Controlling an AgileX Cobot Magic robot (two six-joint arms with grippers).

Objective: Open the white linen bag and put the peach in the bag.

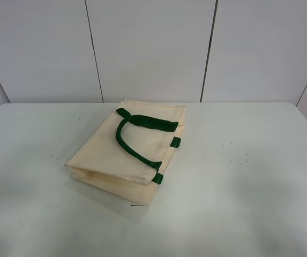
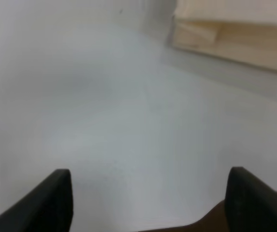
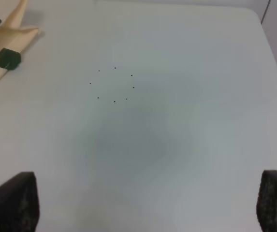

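The white linen bag (image 1: 129, 155) lies flat and folded on the white table (image 1: 249, 176), its dark green handle (image 1: 137, 136) on top and two green tabs (image 1: 176, 142) on its right edge. A corner of the bag shows in the left wrist view (image 2: 235, 34) and an edge with a tab in the right wrist view (image 3: 3, 48). The peach is out of view in all frames. My left gripper (image 2: 150, 200) is open over bare table, apart from the bag. My right gripper (image 3: 148, 203) is open over bare table to the bag's right. Neither gripper shows in the exterior view.
The table's far edge (image 1: 153, 103) meets a white panelled wall (image 1: 153, 48). Small black dots (image 3: 114, 84) mark the table right of the bag. The table's right edge shows in the right wrist view (image 3: 273, 53).
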